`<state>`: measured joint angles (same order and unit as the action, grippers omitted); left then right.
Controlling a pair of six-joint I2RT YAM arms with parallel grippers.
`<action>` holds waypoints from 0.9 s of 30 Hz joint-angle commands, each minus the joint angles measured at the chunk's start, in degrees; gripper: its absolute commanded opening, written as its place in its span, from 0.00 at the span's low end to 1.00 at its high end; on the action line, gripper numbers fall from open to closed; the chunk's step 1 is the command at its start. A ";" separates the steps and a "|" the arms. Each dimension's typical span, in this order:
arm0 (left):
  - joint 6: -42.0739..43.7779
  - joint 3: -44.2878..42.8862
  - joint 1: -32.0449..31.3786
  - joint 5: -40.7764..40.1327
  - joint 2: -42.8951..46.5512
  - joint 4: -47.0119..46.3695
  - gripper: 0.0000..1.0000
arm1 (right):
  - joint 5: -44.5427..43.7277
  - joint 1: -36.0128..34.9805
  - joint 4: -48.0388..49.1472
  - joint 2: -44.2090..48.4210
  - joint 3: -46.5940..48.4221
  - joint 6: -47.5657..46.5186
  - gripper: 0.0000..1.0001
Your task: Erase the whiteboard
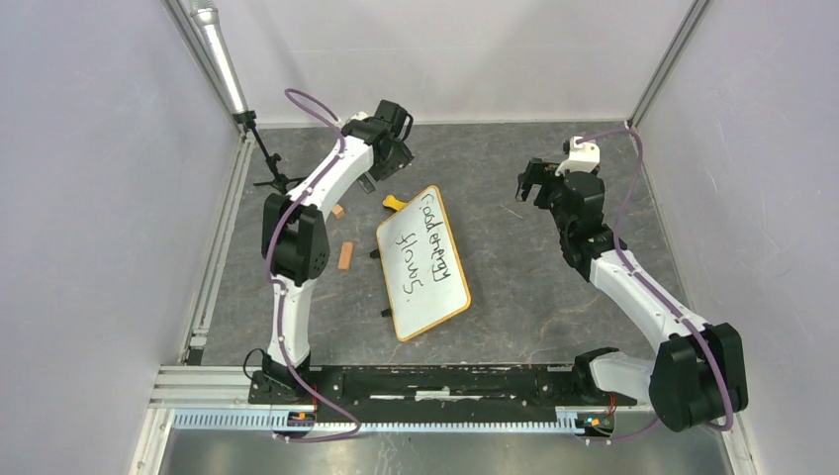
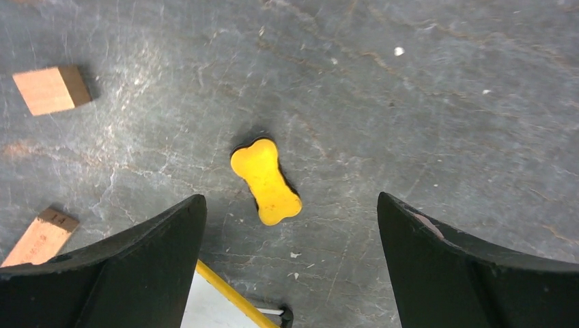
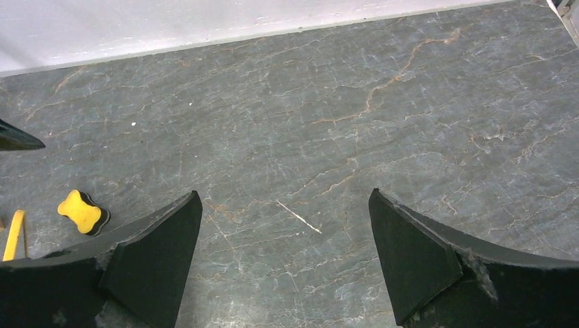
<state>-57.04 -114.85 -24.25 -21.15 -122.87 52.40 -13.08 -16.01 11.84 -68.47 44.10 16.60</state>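
The whiteboard [image 1: 423, 262] stands propped up at a slant and askew mid-tabletop [image 1: 534, 297], between my arms. Its black handwriting reads roughly "Food energy flows". My left tool [image 2: 290, 199] hangs wide open and empty above a yellow bone-shaped eraser [image 2: 266, 181]; my right tool [image 3: 285, 195] gapes empty too.

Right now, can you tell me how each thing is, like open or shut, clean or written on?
whiteboard, propped up at a slant, black writing not yet erased.
yellow eraser, lying on the table, not held.
left end effector, open, empty, above the yellow eraser.
right end effector, open, empty.
wooden blocks, two, lying flat on the table.
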 commanded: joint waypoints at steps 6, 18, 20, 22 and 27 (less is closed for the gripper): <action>-9.75 -5.25 -0.18 2.68 -6.59 6.62 1.00 | -2.47 0.28 0.64 0.18 0.13 0.02 0.98; -10.20 -8.16 -0.11 2.32 -14.35 7.56 1.00 | -3.79 0.23 1.50 0.71 -0.92 0.44 0.98; -9.85 -8.78 -0.10 2.03 -15.23 7.54 0.97 | -3.67 0.24 1.52 0.47 -0.94 0.56 0.98; -9.79 -9.18 -0.12 1.40 -15.98 7.54 0.91 | -3.44 0.32 1.59 0.35 -0.94 0.64 0.98; -8.34 -11.63 -0.12 0.58 -18.16 7.54 0.66 | -3.45 0.39 1.54 0.25 -0.94 0.54 0.98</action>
<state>-64.07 -122.93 -24.25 -18.24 -139.28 59.86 -15.57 -15.97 11.55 -68.45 43.33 16.84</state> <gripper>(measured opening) 0.714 0.978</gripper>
